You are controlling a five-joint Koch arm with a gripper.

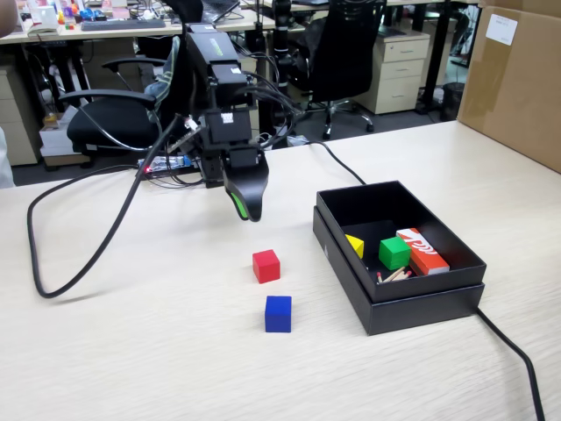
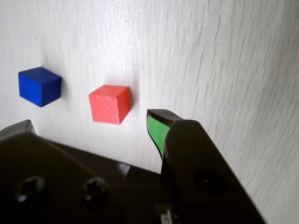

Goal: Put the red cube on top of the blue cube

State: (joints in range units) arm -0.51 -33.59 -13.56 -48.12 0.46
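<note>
The red cube (image 1: 266, 265) sits on the pale wooden table, and the blue cube (image 1: 278, 313) sits just in front of it, a small gap apart. My gripper (image 1: 248, 214) hangs above the table behind the red cube, not touching it. In the wrist view the red cube (image 2: 110, 103) lies between and just beyond the two jaw tips, with the blue cube (image 2: 39, 86) to its left. My gripper (image 2: 91, 122) is open and empty, and its green-lined fingertip (image 2: 158, 130) is to the right of the red cube.
An open black box (image 1: 421, 303) stands to the right of the cubes and holds a green cube (image 1: 394, 253), a yellow piece (image 1: 355, 245) and a red-and-white carton (image 1: 422, 250). A black cable (image 1: 513, 346) runs from the box. A cardboard box (image 1: 517, 79) stands at the far right.
</note>
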